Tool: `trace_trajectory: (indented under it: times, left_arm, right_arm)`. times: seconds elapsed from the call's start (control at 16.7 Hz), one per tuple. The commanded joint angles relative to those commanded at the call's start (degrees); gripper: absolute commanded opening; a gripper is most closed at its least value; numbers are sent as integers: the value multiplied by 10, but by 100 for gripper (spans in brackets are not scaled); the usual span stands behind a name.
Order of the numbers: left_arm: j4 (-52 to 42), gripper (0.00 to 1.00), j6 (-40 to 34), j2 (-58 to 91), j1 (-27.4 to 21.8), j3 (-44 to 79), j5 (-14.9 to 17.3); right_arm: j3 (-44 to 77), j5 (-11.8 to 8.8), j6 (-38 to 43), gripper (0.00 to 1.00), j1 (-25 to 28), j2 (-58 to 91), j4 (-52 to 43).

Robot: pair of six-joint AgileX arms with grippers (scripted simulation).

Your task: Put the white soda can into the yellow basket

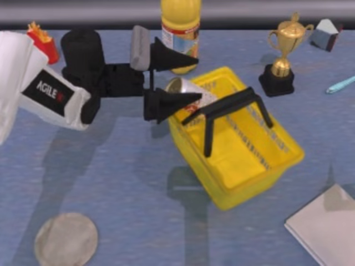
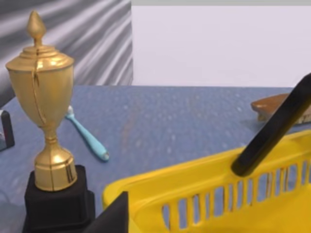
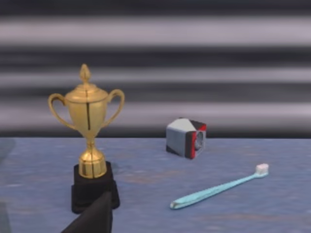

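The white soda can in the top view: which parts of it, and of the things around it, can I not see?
- White soda can, top view: its body is partly hidden behind the left gripper finger; the rest of the body and the metallic top show.
- Can, both wrist views: absent.
- Yellow juice bottle, top view: cap cut by the edge.
- Right gripper: not in the top view.

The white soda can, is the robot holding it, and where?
No. The white soda can lies free between the left gripper's open jaws, above the yellow basket's corner.
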Motion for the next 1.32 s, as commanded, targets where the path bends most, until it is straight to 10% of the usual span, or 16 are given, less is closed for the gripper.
trace_trajectory:
  times: [0.66,1.32]
  left_arm:
    - [-27,100,-10,-55,5,-27,-33]
    - [-277,100,-61,-593,89,-309,-328]
  right_arm:
    - [52,-1,-45,100,19,57,-52]
    - [596,2,-404,100,160,617,-412]
